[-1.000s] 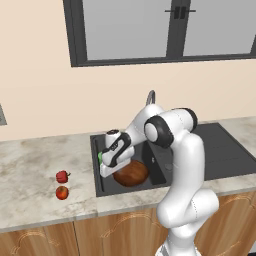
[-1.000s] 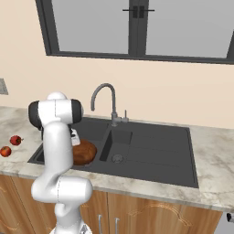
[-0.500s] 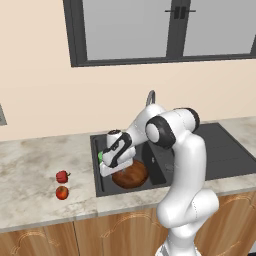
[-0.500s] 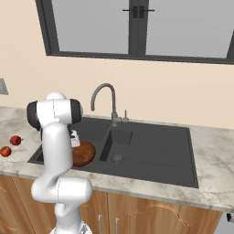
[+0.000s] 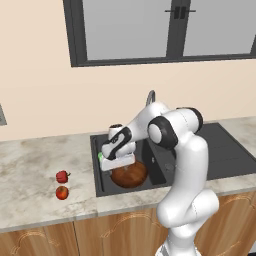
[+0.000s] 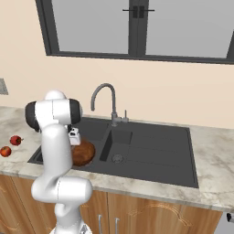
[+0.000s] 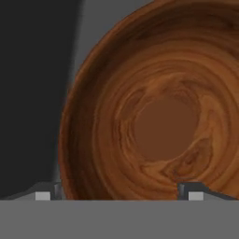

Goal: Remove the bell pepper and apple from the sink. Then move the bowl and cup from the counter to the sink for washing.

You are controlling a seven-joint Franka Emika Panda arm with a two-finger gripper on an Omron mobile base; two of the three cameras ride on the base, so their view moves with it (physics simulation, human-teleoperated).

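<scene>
The brown bowl (image 5: 129,174) lies in the left basin of the dark sink (image 5: 227,152). In the hand view the bowl (image 7: 158,116) takes up most of the picture. My gripper (image 5: 119,163) hangs just above it and is open, with its fingertips astride the bowl's near rim; the gripper (image 7: 119,194) holds nothing. A sliver of the green cup (image 5: 100,156) shows just left of the hand inside the basin, mostly hidden. The bell pepper (image 5: 62,176) and the apple (image 5: 62,192) lie on the counter (image 5: 30,165) left of the sink.
The curved grey faucet (image 6: 103,93) rises behind the divider between the basins. The smaller basin with its drain (image 6: 117,158) is to the right of the bowl. A window is on the wall behind, and wooden cabinet fronts (image 6: 137,217) are below the counter.
The jaws have spread wide apart over the last second. The hand has barely shifted, and the bowl stays put in the left basin.
</scene>
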